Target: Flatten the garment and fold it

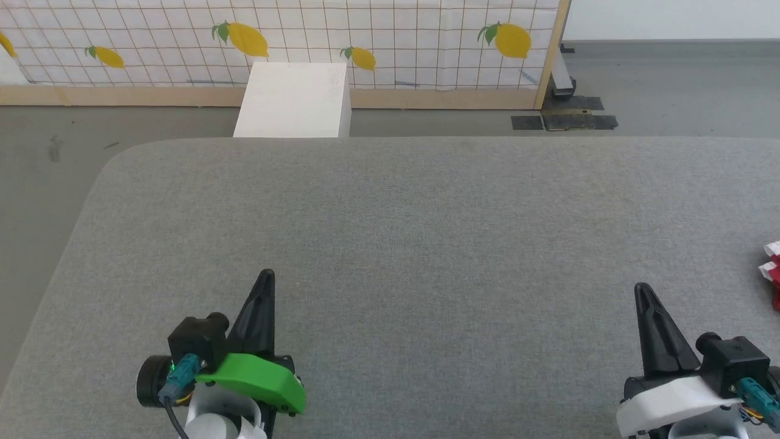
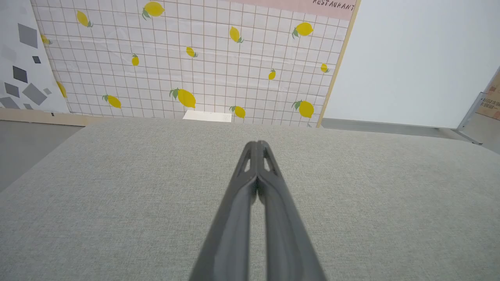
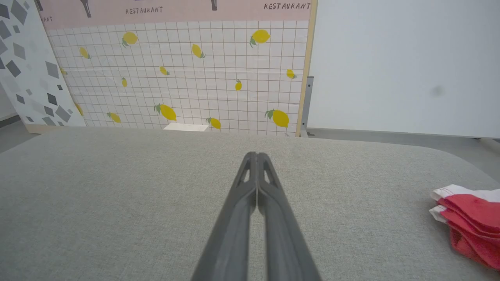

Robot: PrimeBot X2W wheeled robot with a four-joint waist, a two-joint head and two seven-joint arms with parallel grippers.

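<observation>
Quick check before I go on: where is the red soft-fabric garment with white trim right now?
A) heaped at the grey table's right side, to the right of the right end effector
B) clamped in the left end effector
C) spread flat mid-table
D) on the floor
A: the red soft-fabric garment with white trim lies heaped on the grey fabric-covered table, off to the right of the shut right end effector, which holds nothing.
</observation>
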